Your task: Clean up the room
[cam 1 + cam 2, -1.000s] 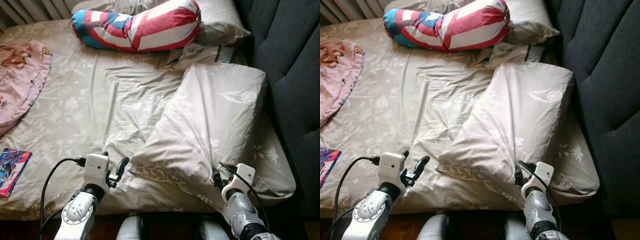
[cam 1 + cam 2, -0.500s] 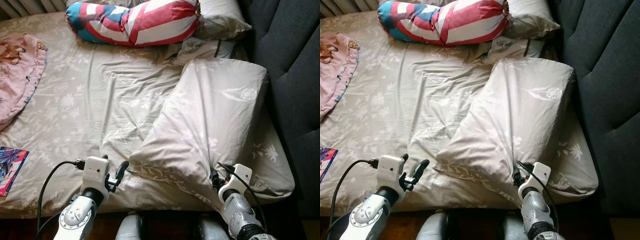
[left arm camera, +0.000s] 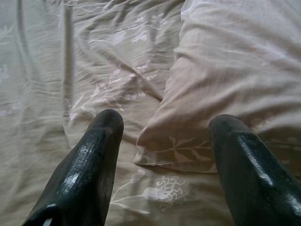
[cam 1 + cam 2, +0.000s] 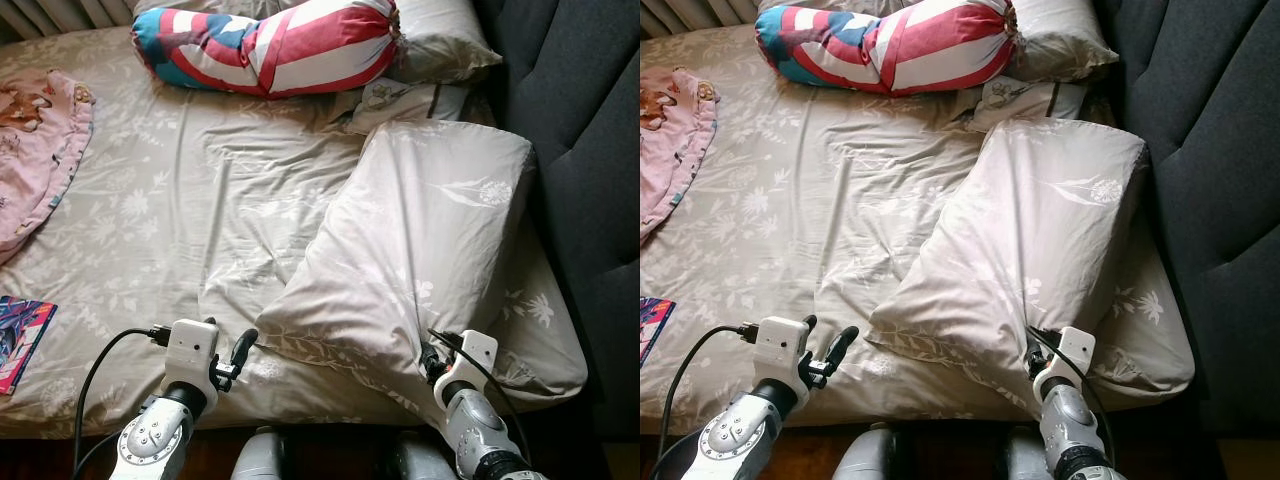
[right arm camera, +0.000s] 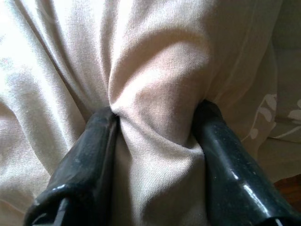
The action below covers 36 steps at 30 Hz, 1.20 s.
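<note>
Soft daylight, sharp throughout; wrist views perhaps slightly soft.

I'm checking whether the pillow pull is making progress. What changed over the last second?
The right gripper stays clamped on the beige pillow, and both grippers have stayed almost still. The pillow's near end has not noticeably moved. The left gripper stays open by the pillow's corner. The striped bolster, pink blanket and book lie as before.

Right hand [image 4: 1038, 352] grips the beige pillow's [image 4: 1030, 240] near edge; left hand [image 4: 828, 347] hovers beside it.
</note>
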### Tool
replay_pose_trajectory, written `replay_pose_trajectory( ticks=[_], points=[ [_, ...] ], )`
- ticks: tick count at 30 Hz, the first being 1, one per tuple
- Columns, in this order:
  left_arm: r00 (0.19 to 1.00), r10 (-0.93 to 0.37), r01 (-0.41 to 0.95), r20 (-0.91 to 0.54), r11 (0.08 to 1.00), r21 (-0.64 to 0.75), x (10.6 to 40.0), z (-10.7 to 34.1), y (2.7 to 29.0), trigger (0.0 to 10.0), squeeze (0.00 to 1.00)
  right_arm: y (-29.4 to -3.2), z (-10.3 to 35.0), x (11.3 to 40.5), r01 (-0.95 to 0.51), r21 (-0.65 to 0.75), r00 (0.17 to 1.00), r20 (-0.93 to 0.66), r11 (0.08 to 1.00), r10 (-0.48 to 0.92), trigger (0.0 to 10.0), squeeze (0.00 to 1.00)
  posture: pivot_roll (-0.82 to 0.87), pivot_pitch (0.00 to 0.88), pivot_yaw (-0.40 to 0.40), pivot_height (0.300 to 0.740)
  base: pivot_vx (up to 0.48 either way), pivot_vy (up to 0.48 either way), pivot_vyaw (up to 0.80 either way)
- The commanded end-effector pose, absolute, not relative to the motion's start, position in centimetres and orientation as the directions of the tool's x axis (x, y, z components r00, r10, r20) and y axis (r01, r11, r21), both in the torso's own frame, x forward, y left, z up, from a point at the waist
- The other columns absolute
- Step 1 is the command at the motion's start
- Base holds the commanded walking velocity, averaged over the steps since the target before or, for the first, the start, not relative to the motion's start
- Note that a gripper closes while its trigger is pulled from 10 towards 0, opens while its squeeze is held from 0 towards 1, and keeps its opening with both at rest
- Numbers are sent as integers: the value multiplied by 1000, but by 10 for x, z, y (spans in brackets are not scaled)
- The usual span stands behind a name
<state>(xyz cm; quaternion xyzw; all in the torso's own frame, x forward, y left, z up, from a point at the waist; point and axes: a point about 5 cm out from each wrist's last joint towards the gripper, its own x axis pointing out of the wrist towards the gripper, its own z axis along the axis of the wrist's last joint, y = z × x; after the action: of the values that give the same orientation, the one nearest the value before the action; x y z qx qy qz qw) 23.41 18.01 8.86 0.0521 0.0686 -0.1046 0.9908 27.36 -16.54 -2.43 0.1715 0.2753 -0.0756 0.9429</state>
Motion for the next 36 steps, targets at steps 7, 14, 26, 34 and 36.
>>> replay_pose_trajectory(
  ticks=[7,14,26,34,36],
  points=[
    [965,-194,213,-176,972,98,235,81,184,10000,0,-145,-55,239,233,258,720,-693,938,12,0,0,46,297,110,675,0,0,0],
    [969,-185,202,-165,975,95,245,80,183,10000,0,-148,-52,243,235,253,726,-687,939,3,0,0,35,254,97,675,0,0,0],
    [976,-169,182,-133,980,84,274,76,179,10000,0,-174,-37,262,281,188,756,-647,941,-96,0,0,-18,127,74,675,0,0,0],
    [979,-164,173,-122,983,65,289,70,173,10000,0,-242,-17,267,419,41,752,-576,907,-321,0,0,-78,76,54,675,0,0,0],
    [979,-164,172,-121,983,60,291,68,172,10000,0,-259,-10,267,447,4,747,-552,894,-371,0,0,-85,68,51,675,0,0,0]
  ],
)
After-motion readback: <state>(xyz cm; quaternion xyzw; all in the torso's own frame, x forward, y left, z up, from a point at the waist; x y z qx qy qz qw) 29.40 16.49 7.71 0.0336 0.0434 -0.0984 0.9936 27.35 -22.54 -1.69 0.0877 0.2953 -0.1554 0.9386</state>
